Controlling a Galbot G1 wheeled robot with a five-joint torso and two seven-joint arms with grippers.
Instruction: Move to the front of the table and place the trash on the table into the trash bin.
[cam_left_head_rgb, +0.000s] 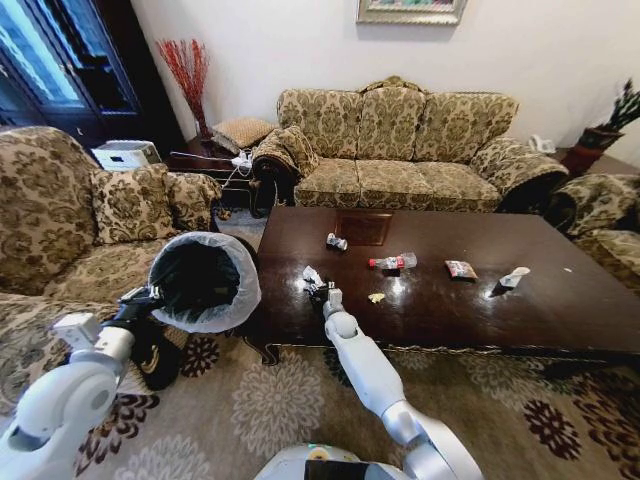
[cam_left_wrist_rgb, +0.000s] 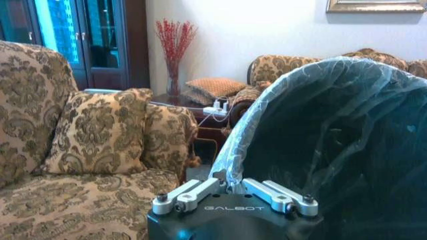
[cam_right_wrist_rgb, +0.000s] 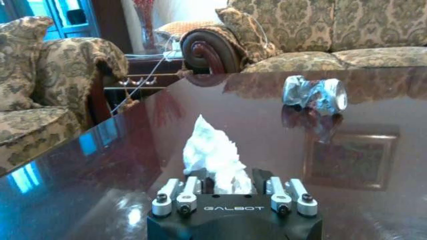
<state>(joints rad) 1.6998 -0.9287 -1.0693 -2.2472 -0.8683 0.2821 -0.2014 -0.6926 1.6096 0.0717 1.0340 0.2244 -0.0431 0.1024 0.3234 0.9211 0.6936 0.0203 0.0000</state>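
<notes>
The trash bin (cam_left_head_rgb: 236, 305), dark with a white bag over its rim, hangs tilted left of the table (cam_left_head_rgb: 480, 315). My left gripper (cam_left_head_rgb: 148, 298) (cam_left_wrist_rgb: 230, 187) is shut on the trash bin (cam_left_wrist_rgb: 333, 150) rim. My right gripper (cam_left_head_rgb: 320, 291) (cam_right_wrist_rgb: 223, 176) is low over the table's (cam_right_wrist_rgb: 100, 165) near-left part. It is open, with a crumpled white paper (cam_left_head_rgb: 311, 275) (cam_right_wrist_rgb: 210, 150) between its fingers. More trash lies on the table: a crushed silvery piece (cam_left_head_rgb: 336, 241) (cam_right_wrist_rgb: 315, 94), a clear bottle with a red label (cam_left_head_rgb: 393, 262), a snack wrapper (cam_left_head_rgb: 460, 269), a white cup piece (cam_left_head_rgb: 514, 277) and a yellow scrap (cam_left_head_rgb: 376, 297).
A patterned sofa (cam_left_head_rgb: 400, 150) stands behind the table, and an armchair with a cushion (cam_left_head_rgb: 130, 205) (cam_left_wrist_rgb: 100, 130) is at the left beside the bin. A side table with a power strip (cam_left_head_rgb: 240, 160) fills the back corner. A floral rug (cam_left_head_rgb: 260, 410) lies along the table's near edge.
</notes>
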